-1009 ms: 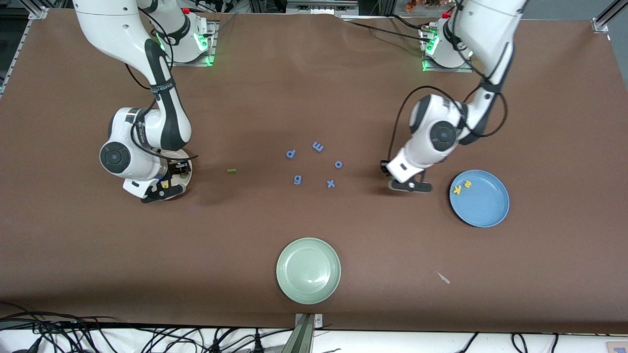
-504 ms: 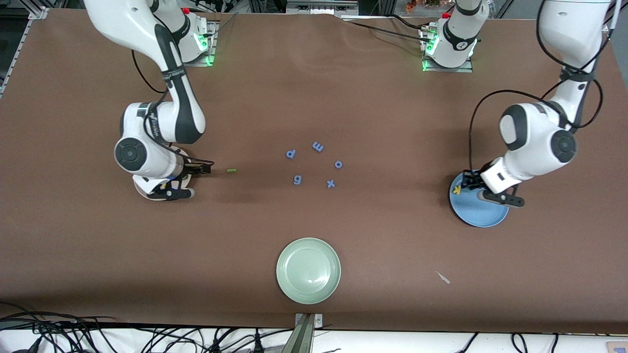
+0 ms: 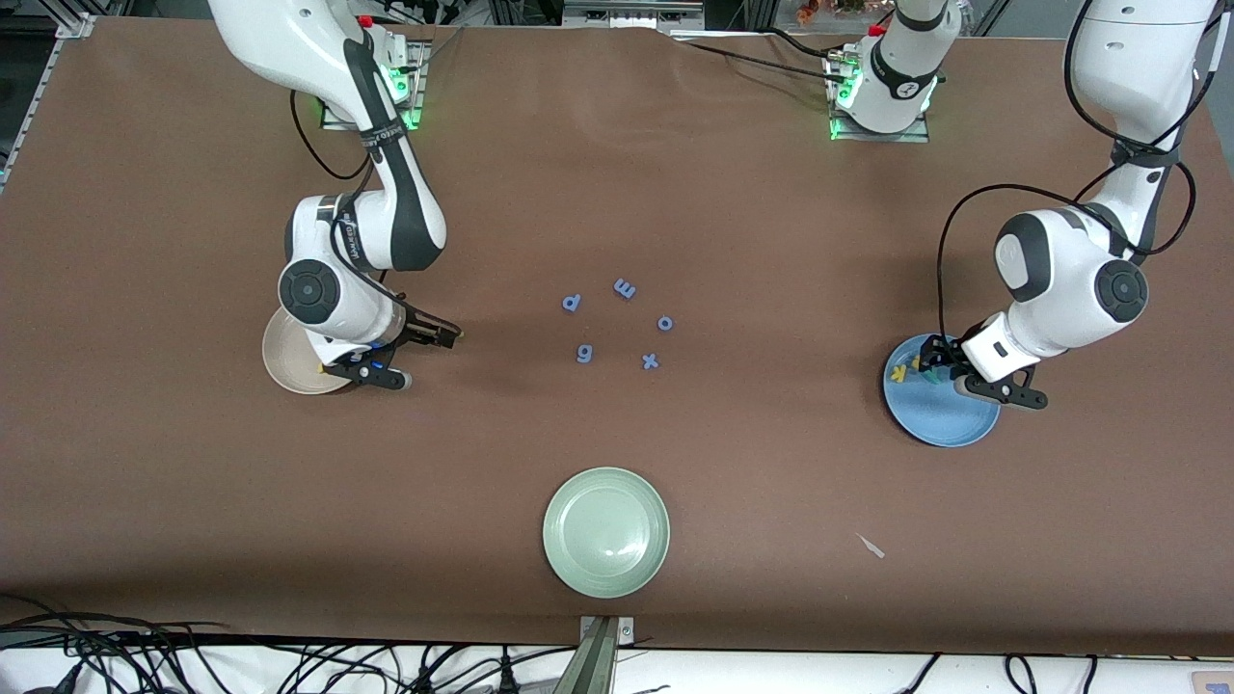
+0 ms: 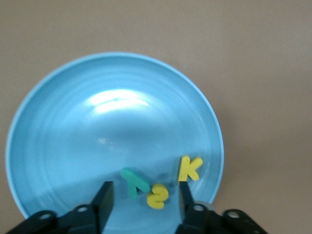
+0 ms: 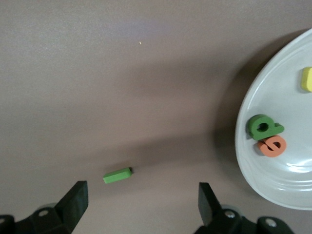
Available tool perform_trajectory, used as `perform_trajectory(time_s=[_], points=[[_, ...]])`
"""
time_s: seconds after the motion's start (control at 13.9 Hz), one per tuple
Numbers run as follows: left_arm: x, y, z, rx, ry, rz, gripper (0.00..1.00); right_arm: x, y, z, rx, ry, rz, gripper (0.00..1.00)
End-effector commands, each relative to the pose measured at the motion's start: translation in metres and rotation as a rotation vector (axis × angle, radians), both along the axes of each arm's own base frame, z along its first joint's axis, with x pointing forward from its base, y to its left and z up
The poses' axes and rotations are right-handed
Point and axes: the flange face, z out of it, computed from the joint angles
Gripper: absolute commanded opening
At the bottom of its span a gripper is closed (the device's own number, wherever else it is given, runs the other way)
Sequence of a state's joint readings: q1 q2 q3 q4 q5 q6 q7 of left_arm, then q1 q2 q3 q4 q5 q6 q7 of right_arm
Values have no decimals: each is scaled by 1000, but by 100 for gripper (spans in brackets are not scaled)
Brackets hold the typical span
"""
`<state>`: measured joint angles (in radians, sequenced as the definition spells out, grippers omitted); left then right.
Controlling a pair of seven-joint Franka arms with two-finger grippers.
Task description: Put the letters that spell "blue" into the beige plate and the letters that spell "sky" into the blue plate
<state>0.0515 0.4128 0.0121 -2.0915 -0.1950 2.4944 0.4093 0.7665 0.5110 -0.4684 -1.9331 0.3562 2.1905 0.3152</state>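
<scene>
My left gripper (image 3: 933,367) (image 4: 144,201) hangs open low over the blue plate (image 3: 943,424) (image 4: 73,141). The teal y (image 4: 134,181), yellow s (image 4: 158,196) and yellow k (image 4: 188,168) lie loose on that plate, the y and s between my fingers. My right gripper (image 3: 446,335) (image 5: 140,204) stands open over the bare table beside the beige plate (image 3: 284,364) (image 5: 273,187). The thin green l (image 5: 117,175) lies flat on the table just ahead of its fingers. The green b (image 5: 264,126), orange e (image 5: 272,145) and yellow u (image 5: 306,79) rest in the beige plate.
Several blue-violet letters (image 3: 625,287) lie scattered mid-table. A pale green plate (image 3: 605,532) sits near the front camera's edge. A small pale scrap (image 3: 871,546) lies nearer the front camera than the blue plate.
The left arm swung from mid-table to over the blue plate and opened; the teal y now lies there. The right gripper left the beige plate, moved over the green l and opened wide.
</scene>
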Motion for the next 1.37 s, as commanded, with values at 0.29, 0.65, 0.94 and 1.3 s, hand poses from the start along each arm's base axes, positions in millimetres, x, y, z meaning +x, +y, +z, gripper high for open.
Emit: perform_trajectory(time_s=[0.29, 0.65, 0.94, 1.3], points=[[-19, 13, 69, 30, -101, 6, 100, -2, 23, -6, -5, -33, -122, 100], [-43, -1, 192, 3, -158, -31, 100, -5, 42, -13, -36, -67, -432, 100], [-78, -3, 284, 83, -137, -85, 100, -14, 64, -15, -56, -72, -606, 100], [-88, -41, 376, 151, -10, -1, 100, -14, 64, -7, -79, -73, -874, 100]])
